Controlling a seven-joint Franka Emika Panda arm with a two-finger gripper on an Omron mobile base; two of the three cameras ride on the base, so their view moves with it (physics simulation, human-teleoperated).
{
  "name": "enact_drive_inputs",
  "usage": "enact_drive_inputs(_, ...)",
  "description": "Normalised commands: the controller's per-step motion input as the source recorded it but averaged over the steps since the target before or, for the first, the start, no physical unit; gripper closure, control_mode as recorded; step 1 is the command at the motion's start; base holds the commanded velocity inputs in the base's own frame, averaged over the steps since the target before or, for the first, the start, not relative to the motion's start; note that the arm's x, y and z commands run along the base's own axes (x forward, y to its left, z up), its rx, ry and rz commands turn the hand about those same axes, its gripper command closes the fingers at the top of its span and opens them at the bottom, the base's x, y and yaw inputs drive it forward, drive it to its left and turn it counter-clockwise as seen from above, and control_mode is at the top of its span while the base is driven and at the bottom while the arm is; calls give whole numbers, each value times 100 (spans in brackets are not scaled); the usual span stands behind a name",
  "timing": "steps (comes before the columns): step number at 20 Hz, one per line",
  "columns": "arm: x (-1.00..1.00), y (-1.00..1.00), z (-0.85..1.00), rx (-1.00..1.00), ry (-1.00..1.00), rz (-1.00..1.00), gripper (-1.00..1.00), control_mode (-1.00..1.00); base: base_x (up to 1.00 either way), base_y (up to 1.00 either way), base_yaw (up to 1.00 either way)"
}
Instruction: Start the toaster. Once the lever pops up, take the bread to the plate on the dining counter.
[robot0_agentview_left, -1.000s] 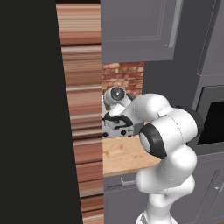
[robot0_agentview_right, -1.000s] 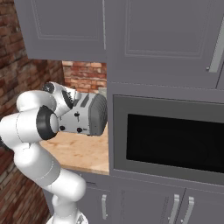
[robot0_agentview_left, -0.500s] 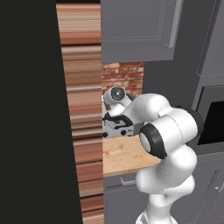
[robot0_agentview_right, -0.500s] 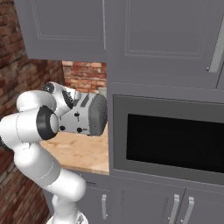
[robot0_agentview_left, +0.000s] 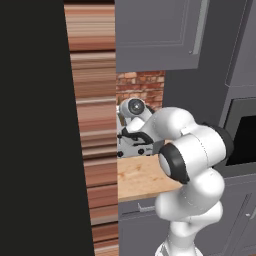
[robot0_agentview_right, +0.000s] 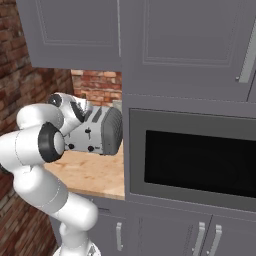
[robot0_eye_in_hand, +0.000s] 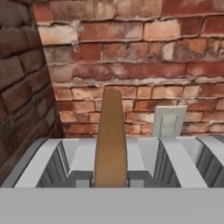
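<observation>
Brown bread (robot0_eye_in_hand: 110, 138) stands proud of a slot in the toaster (robot0_agentview_right: 97, 131) on the wooden counter (robot0_agentview_right: 92, 172), the gripper's jaws closed on it, so the carry to the plate is all ahead.

Glossy white rounded arm (robot0_agentview_left: 192, 165) segments with dark joint rings

Both base views look forward from behind the arm, sharing the toaster (robot0_agentview_left: 134, 146) (robot0_agentview_right: 97, 131) from opposite sides. The hand view sits close above its slots, apparently facing the brick wall (robot0_eye_in_hand: 131, 65).
</observation>
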Motion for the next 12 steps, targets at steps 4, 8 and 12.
enact_drive_inputs(4, 0, 0, 31, 0, -10, 0, 100, -100, 0, 0, 0)
enact_drive_inputs(8, 0, 0, 28, -1, -10, 0, 100, -100, 0, 0, 0)
enact_drive_inputs(12, -12, 0, 36, 0, -5, 0, 100, -100, 0, 0, 0)
